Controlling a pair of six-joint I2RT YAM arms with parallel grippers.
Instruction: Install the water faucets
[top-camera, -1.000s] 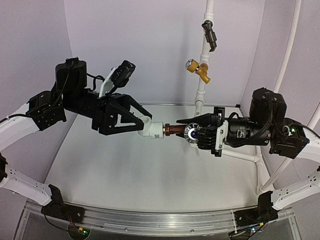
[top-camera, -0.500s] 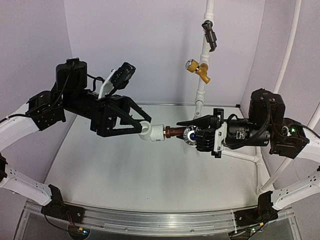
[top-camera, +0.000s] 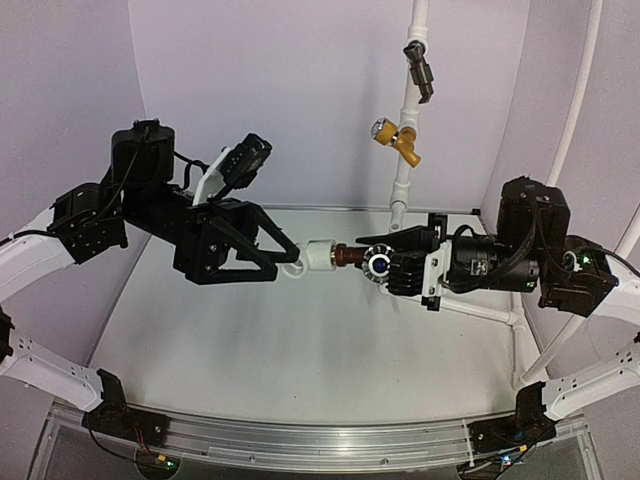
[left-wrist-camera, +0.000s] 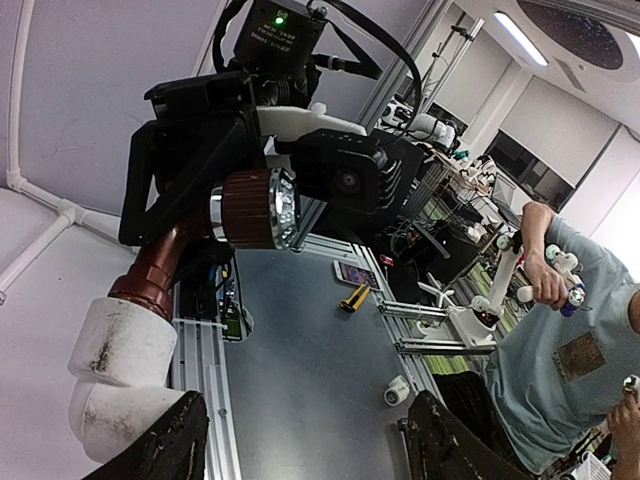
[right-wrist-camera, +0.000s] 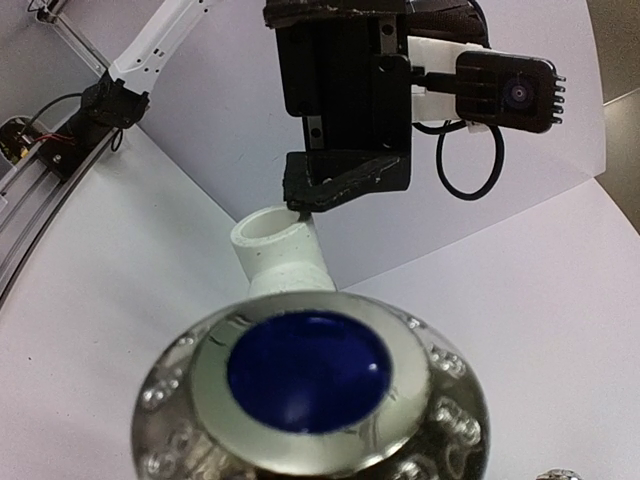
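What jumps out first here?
Mid-air over the table, a brown tap joined to a white elbow hangs between both tools: the right tool clamps the tap, the left tool stands open beside the elbow. Behind, a yellow valve and a dark valve sit on a white pipe.

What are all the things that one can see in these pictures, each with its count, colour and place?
water faucet: one, reddish-brown with a blue-centred knob, in mid-air at the centre
white elbow fitting: one, white, on the faucet's stem
brass valve: one, yellow, on the upright pipe at the back
dark valve: one, grey-black, higher on the same pipe
pipes: several, white, at the back and the right side
table: one, whitish, below the arms
rail: one, silver, along the near edge
person: one, pale blue shirt, beyond the table
left pincer: one, black, open at the elbow fitting
right pincer: one, black, shut on the faucet
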